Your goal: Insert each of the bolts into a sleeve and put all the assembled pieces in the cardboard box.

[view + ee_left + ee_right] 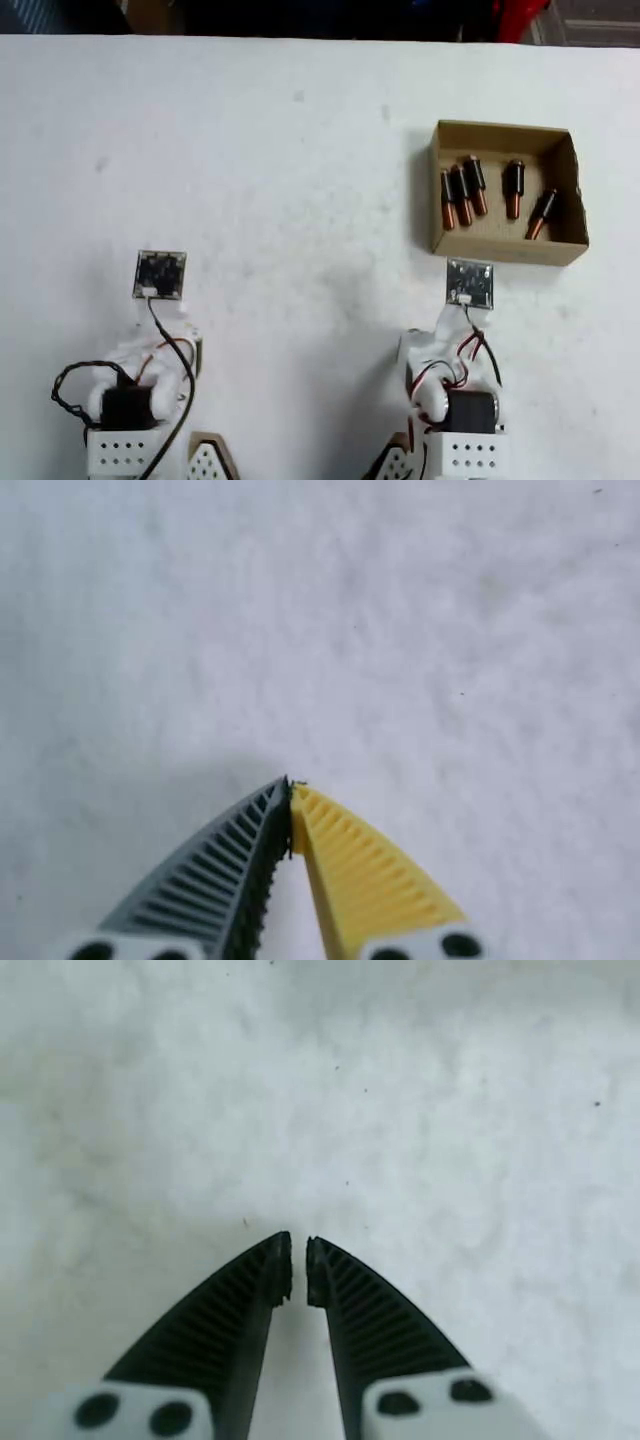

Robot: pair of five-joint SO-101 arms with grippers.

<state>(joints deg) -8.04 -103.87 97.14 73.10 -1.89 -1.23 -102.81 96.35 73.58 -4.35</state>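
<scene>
so here's where i'm at. my left gripper is pinched fully shut, grey and yellow tips touching, nothing in it. my right gripper is closed down to a sliver between the black tips, also holding nothing. both are hanging over bare white table.

in the high view the cardboard box sits in the upper right of the frame with five assembled pieces lying flat inside. three lie side by side at the box's left, one more near the middle, and the last one is tilted over by the right wall. their long axes mostly run up and down the frame, dark ends toward the top, copper ends toward the bottom.

what matters for any next move: the box is straight up-frame from my right arm, just past its wrist, so that arm is clearly the nearer one. my left arm is in the lower left, well apart from the box.

going by the pieces in the box, i'd guess the job is pretty much wrapped up.
</scene>
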